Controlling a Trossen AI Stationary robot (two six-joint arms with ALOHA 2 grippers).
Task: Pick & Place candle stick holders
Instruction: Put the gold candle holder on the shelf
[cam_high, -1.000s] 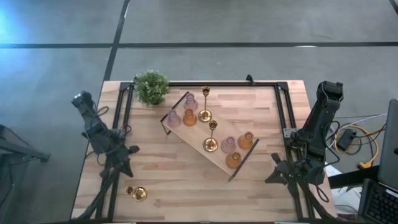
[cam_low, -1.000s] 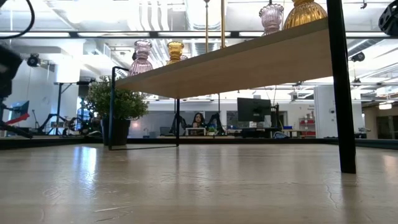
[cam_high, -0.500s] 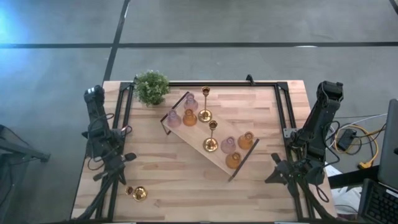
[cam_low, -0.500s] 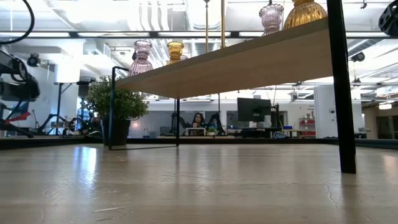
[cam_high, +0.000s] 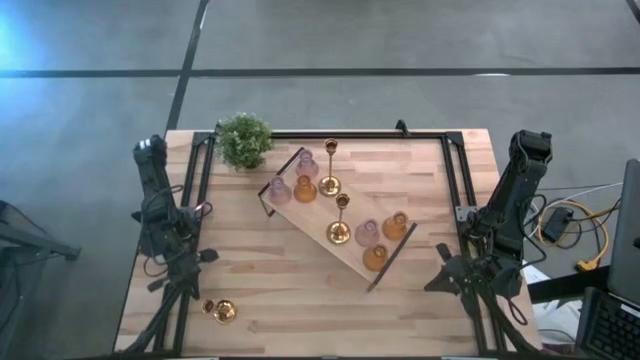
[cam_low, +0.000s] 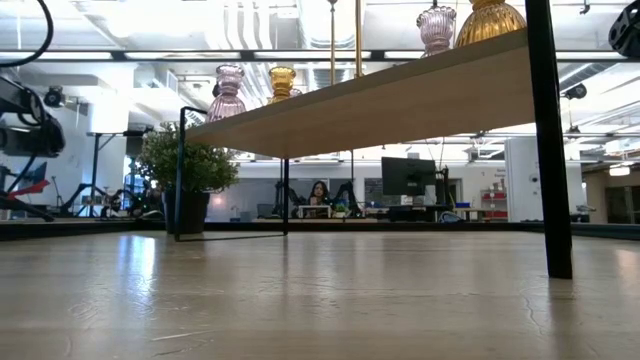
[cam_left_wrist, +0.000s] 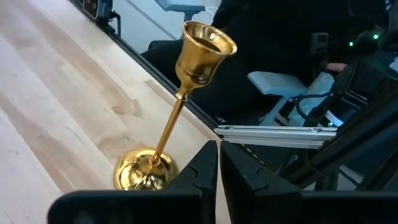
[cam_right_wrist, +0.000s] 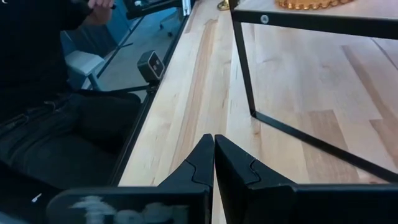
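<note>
Eight holders sit on the tray (cam_high: 352, 262); one gold holder (cam_high: 224, 311) is left on the table (cam_high: 290, 300).
It stands upright at the near left corner. The left gripper (cam_high: 196, 255), fingers pressed together and empty, hovers just beside it; the right gripper (cam_high: 440, 283), also closed and empty, waits at near right.

1. Grey concrete floor (cam_high: 400, 35) around the table, crossed by dark lines.
2. Bright ceiling strip lights (cam_low: 150, 55).
3. A distant desk with a dark monitor (cam_low: 406, 176); a person (cam_low: 320, 192) sits there.
4. Pale walls, white columns.
</note>
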